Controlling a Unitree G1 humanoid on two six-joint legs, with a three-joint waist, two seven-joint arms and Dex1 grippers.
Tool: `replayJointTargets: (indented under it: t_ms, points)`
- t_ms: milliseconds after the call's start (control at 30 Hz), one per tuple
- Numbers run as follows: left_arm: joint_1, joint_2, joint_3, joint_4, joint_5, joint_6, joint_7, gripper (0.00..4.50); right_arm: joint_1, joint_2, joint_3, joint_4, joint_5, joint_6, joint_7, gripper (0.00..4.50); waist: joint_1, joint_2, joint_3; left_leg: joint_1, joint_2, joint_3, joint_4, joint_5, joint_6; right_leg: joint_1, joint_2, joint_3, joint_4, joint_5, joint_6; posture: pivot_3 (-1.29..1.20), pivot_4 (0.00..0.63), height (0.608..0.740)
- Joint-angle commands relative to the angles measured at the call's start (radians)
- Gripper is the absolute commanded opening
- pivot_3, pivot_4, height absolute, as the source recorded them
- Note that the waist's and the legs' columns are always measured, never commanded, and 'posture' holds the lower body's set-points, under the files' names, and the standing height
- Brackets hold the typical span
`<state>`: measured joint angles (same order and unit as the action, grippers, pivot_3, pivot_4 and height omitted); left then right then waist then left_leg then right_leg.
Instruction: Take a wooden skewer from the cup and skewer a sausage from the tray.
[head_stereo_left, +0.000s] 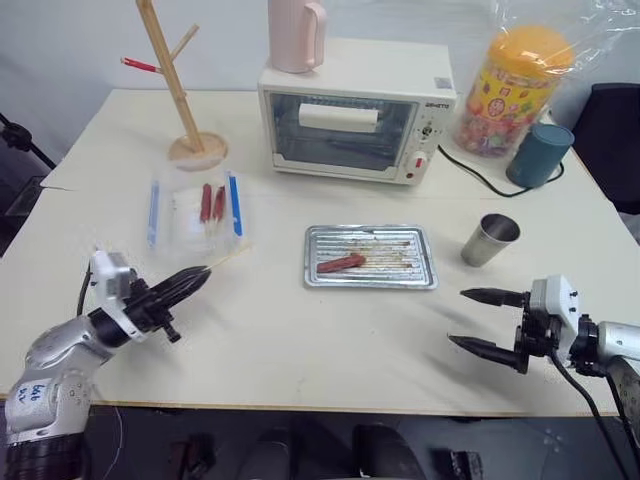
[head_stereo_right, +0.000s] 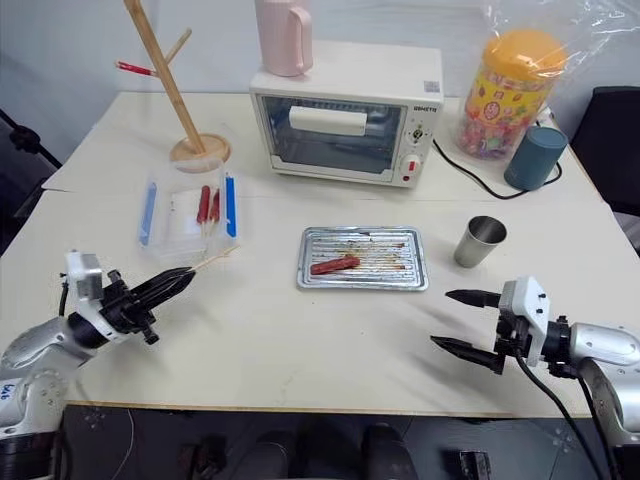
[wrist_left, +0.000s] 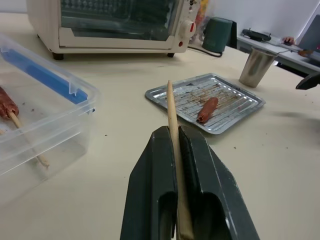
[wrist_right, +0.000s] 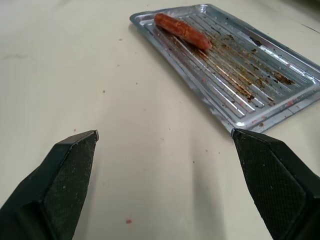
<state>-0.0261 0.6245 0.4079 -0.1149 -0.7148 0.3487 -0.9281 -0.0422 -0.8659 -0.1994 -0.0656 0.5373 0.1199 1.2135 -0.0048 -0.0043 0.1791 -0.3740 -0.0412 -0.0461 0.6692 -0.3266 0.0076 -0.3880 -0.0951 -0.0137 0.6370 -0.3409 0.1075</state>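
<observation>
Nearest us, our left hand (head_stereo_left: 190, 281) is clamped on the skewer (wrist_left: 172, 120), its pale tip pointing past the fingers toward the tray (head_stereo_left: 420, 272). Our right hand (head_stereo_left: 480, 320) hovers low over the near right of the worktop (head_stereo_left: 300, 340), fingers wide apart and holding nothing. One sausage (head_stereo_left: 341, 263) lies in the tray's left part, at mid-worktop; the cup (head_stereo_left: 489, 240) stands just right of the tray. We judge the skewer already drawn and the piercing step now in hand: next, the tip must be lined up with one end of the sausage and pushed along its length, and the open right hand may need to steady the sausage so it does not roll on the ribbed metal. Beyond, on the cream worktop, sit a clear box (head_stereo_left: 190, 215) holding two skewered red sausages, a toaster oven (head_stereo_left: 355, 115) with a pink jug (head_stereo_left: 295, 32) on top, a wooden stand (head_stereo_left: 180, 95), a snack jar (head_stereo_left: 510, 90) and a teal cup (head_stereo_left: 540, 155).
</observation>
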Motion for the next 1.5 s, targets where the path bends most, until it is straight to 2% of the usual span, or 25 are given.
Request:
replayJointTargets:
  t_ms: [33, 133, 200, 267, 400, 533, 700, 867, 967, 1133, 1500]
  points:
    - [0.013, 0.006, 0.035, -0.049, -0.038, 0.017, 0.007, 0.0, -0.132, 0.019, 0.052, -0.054, 0.04, 0.116, -0.025, 4.47, -0.004, 0.0, 0.0, 0.003, 0.0, 0.001, -0.003, 0.0, 0.0, 0.002, 0.0, 0.001, -0.001, 0.0, 0.0, 0.0, 0.15, 0.74]
    - [0.008, -0.01, 0.04, -0.06, -0.051, 0.032, 0.031, 0.0, -0.288, 0.055, 0.136, -0.081, 0.023, 0.227, -0.076, 4.47, -0.008, 0.0, 0.0, 0.004, 0.002, 0.0, -0.005, 0.0, -0.002, 0.002, 0.001, 0.0, -0.002, -0.001, -0.001, 0.0, 0.15, 0.74]
    - [0.006, -0.015, 0.035, -0.061, -0.047, 0.033, 0.038, 0.0, -0.4, 0.048, 0.252, -0.053, -0.11, 0.311, -0.131, 4.47, -0.002, 0.0, 0.0, 0.001, 0.002, 0.0, -0.006, 0.001, -0.002, -0.002, 0.001, 0.0, -0.001, -0.001, -0.002, 0.0, 0.15, 0.74]
    - [0.005, -0.02, 0.027, -0.062, -0.04, 0.032, 0.042, 0.0, -0.489, 0.084, 0.313, -0.001, -0.165, 0.338, -0.163, 4.47, -0.001, 0.0, 0.0, 0.0, 0.001, 0.0, -0.006, 0.001, -0.003, -0.004, 0.001, 0.0, -0.001, -0.001, -0.002, 0.0, 0.15, 0.74]
    - [-0.003, -0.038, 0.008, -0.074, -0.035, 0.03, 0.06, 0.0, -0.68, 0.207, 0.446, 0.207, -0.312, 0.278, -0.185, 4.47, 0.001, 0.0, 0.0, -0.001, 0.001, 0.0, -0.005, 0.001, -0.002, -0.004, 0.001, 0.0, -0.002, -0.001, -0.002, 0.0, 0.15, 0.74]
    - [-0.003, -0.052, -0.001, -0.089, -0.033, 0.029, 0.074, 0.0, -0.777, 0.298, 0.529, 0.372, -0.412, 0.186, -0.167, 4.47, -0.001, 0.0, 0.0, -0.001, 0.001, 0.0, -0.005, 0.001, -0.002, -0.005, 0.001, -0.001, -0.001, -0.001, -0.002, 0.0, 0.15, 0.74]
    - [0.02, -0.067, -0.002, -0.115, -0.037, 0.029, 0.091, 0.0, -0.857, 0.394, 0.546, 0.509, -0.453, 0.14, -0.151, 4.47, -0.004, 0.0, 0.0, -0.002, 0.0, 0.001, -0.005, 0.001, -0.002, -0.005, 0.001, -0.002, 0.0, -0.001, -0.002, 0.0, 0.15, 0.74]
    - [0.027, -0.076, -0.007, -0.128, -0.038, 0.03, 0.102, 0.0, -0.9, 0.441, 0.547, 0.613, -0.485, 0.104, -0.123, 4.47, -0.022, 0.0, 0.0, -0.001, 0.001, 0.0, -0.005, 0.001, -0.003, -0.005, 0.001, -0.003, 0.001, -0.001, -0.002, 0.0, 0.15, 0.74]
    - [0.024, -0.079, -0.01, -0.132, -0.039, 0.031, 0.107, 0.0, -0.911, 0.454, 0.54, 0.645, -0.487, 0.103, -0.093, 3.98, -0.024, 0.0, 0.0, -0.001, 0.001, 0.0, -0.005, 0.001, -0.003, -0.005, 0.001, -0.003, 0.001, -0.001, -0.002, 0.0, 0.15, 0.74]
    - [0.019, -0.08, -0.013, -0.131, -0.04, 0.031, 0.109, 0.0, -0.922, 0.468, 0.528, 0.687, -0.496, 0.089, -0.072, 2.69, -0.024, 0.0, 0.0, -0.001, 0.001, 0.0, -0.005, 0.001, -0.003, -0.005, 0.001, -0.003, 0.002, -0.001, -0.002, 0.0, 0.15, 0.74]
    - [-0.011, -0.073, -0.025, -0.106, -0.035, 0.033, 0.097, 0.0, -0.959, 0.538, 0.517, 0.774, -0.507, 0.042, -0.049, 2.69, -0.027, 0.0, 0.0, -0.001, 0.001, 0.0, -0.005, 0.001, -0.004, -0.006, 0.001, -0.003, 0.005, -0.001, -0.002, 0.0, 0.15, 0.74]
